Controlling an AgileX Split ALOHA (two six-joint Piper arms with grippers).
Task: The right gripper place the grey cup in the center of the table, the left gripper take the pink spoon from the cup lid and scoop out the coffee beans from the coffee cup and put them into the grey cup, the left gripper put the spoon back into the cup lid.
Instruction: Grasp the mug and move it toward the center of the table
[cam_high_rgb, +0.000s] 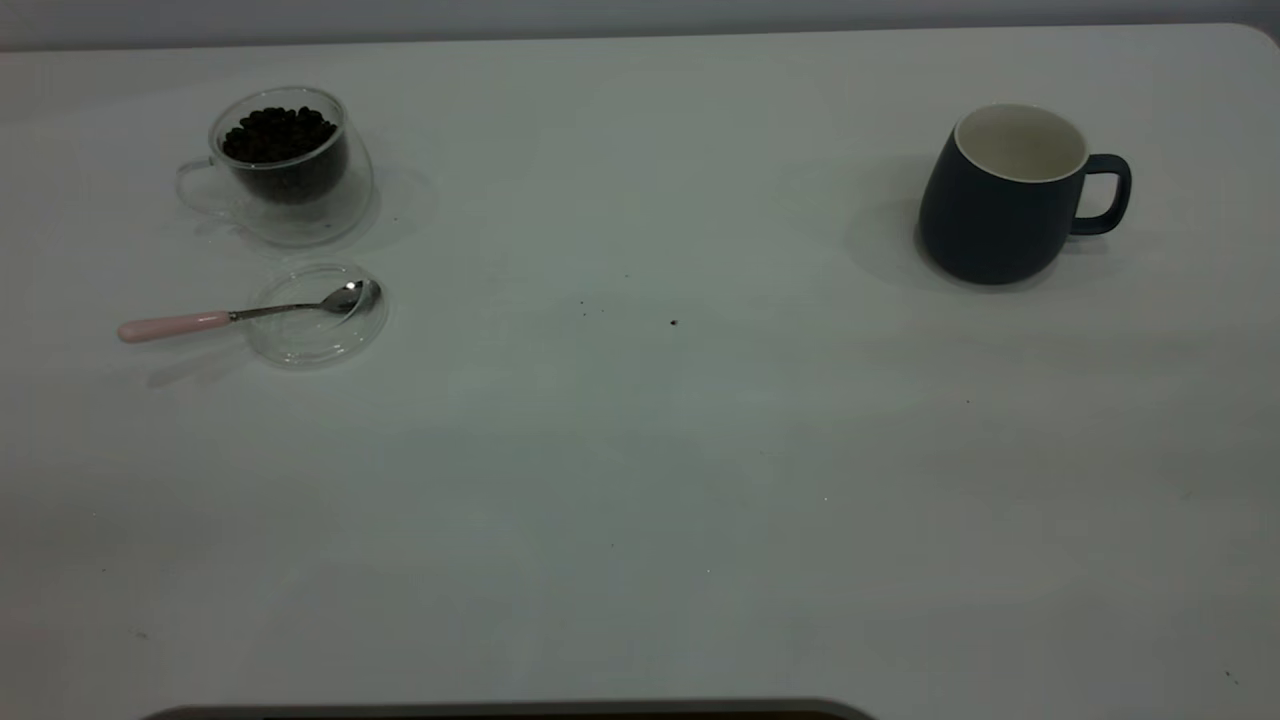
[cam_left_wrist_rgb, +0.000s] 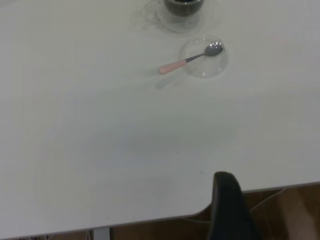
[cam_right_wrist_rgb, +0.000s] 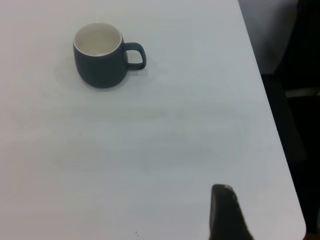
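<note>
The grey cup (cam_high_rgb: 990, 225) stands upright and empty at the table's (cam_high_rgb: 640, 450) far right, handle pointing right; the right wrist view shows this grey cup (cam_right_wrist_rgb: 100, 65) far from the right gripper (cam_right_wrist_rgb: 223, 192), a black tip near the table's edge. At the far left stands the coffee cup (cam_high_rgb: 290, 195) with coffee beans (cam_high_rgb: 278, 133) inside. In front of it lies the cup lid (cam_high_rgb: 318, 345), and the pink spoon (cam_high_rgb: 200, 322) rests with its bowl in the lid and its handle sticking out left. The left gripper (cam_left_wrist_rgb: 225, 180) hangs over the table's edge, far from the pink spoon (cam_left_wrist_rgb: 175, 65) and cup lid (cam_left_wrist_rgb: 205, 69). Neither gripper appears in the exterior view.
A few tiny dark specks (cam_high_rgb: 673, 322) lie near the middle of the table. A dark curved edge (cam_high_rgb: 510, 710) runs along the bottom of the exterior view. Past the table's edge the right wrist view shows dark floor (cam_right_wrist_rgb: 300, 100).
</note>
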